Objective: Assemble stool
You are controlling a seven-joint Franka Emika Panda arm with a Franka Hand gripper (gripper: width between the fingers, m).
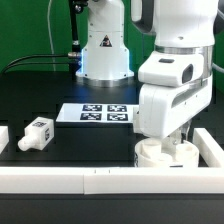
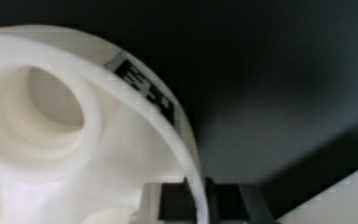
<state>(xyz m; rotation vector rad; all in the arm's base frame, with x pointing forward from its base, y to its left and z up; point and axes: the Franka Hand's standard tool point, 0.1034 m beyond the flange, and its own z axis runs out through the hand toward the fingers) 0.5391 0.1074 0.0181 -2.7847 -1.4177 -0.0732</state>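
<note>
The white round stool seat [image 1: 153, 153] lies on the black table beside the front rail, under my gripper [image 1: 170, 140]. In the wrist view the seat [image 2: 51, 160] fills the left half of the picture, with an oval socket recess [image 2: 51, 100] in its face and a black-and-white tag [image 2: 146, 92] on its rim. My gripper [image 2: 206, 200] has its two dark fingers on either side of the seat's thin rim edge and is shut on it. One short white leg [image 1: 37, 132] with a tag lies alone at the exterior view's left.
The marker board [image 1: 97, 113] lies flat at the table's middle. A long white rail [image 1: 90, 181] runs along the front, and another rail [image 1: 211, 150] stands at the exterior view's right. The robot base [image 1: 104, 50] stands behind.
</note>
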